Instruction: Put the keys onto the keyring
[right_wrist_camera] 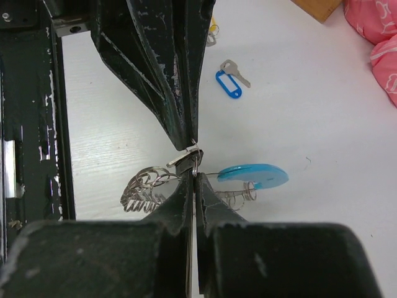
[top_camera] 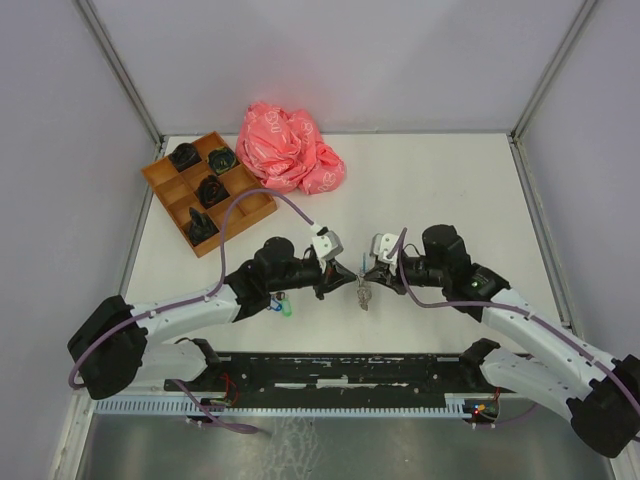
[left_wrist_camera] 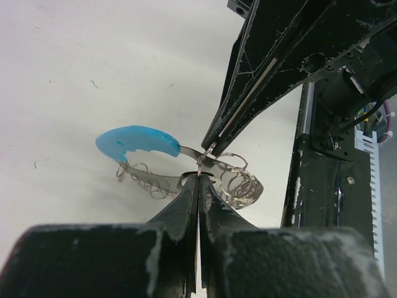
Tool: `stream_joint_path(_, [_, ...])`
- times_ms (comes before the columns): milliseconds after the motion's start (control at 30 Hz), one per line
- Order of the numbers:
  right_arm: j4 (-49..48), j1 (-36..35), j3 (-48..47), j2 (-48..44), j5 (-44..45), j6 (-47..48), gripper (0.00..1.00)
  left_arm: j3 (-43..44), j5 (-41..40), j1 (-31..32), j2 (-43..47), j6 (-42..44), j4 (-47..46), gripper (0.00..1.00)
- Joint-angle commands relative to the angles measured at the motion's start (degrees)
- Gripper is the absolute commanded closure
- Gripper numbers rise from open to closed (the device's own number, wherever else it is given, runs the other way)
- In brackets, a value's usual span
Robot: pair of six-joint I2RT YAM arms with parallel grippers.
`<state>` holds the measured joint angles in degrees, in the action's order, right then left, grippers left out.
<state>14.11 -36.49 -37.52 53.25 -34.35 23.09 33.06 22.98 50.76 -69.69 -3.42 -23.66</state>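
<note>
Keyring (top_camera: 362, 297) is held between left gripper (top_camera: 347, 285) and right gripper (top_camera: 369, 280), whose tips meet.
Left wrist view: left gripper (left_wrist_camera: 198, 181) pressed shut, pinching the keyring (left_wrist_camera: 133, 140) at its fingertips.
Right wrist view: right gripper (right_wrist_camera: 193, 177) likewise clamps the keyring (right_wrist_camera: 251, 175). Blue-tagged key (right_wrist_camera: 229, 81) lies on the table beyond the fingertips.

- Top view: high over the counter's (top_camera: 450, 190) near edge, looking down, far from the keyring (top_camera: 363, 296).
- Wrist views: close on the keyring from opposite sides, sharing it.
</note>
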Motion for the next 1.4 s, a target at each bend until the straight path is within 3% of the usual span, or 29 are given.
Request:
stream_joint_path(0, [-13.05,0.36,2.62,-1.77,-2.14,-5.1,0.99,0.3,-1.63,0.13,0.17,-0.11,-1.1,0.97])
stream_joint_path(167, [-19.85,0.36,4.56,-2.26,-2.32,-7.8,0.99,0.11,-1.91,0.1,-2.47,-1.31,-3.99,0.97])
stream_joint_path(367, [-14.47,0.4,2.76,-1.91,-1.43,-4.45,0.99,-0.17,-3.81,0.05,-4.26,-2.07,-5.91,0.97])
stream_joint_path(500, [-10.72,0.35,1.43,-1.76,-0.35,-1.87,0.99,-1.46,-6.21,0.13,-2.55,-0.8,-6.21,0.87])
stream_joint_path(933, [-6.83,0.26,-2.78,1.53,2.3,-1.56,0.99,-7.52,-6.59,1.32,3.02,-0.33,-9.21,0.36])
stream_joint_path(1167, [-5.82,0.15,-3.76,2.54,3.37,-1.67,0.99,-11.17,-8.26,2.09,8.37,0.18,-12.51,0.3])
stream_joint_path(1367, [-6.03,-0.74,-4.53,3.64,5.09,-2.36,0.99,-11.04,-13.72,4.99,7.04,1.96,-15.76,0.28])
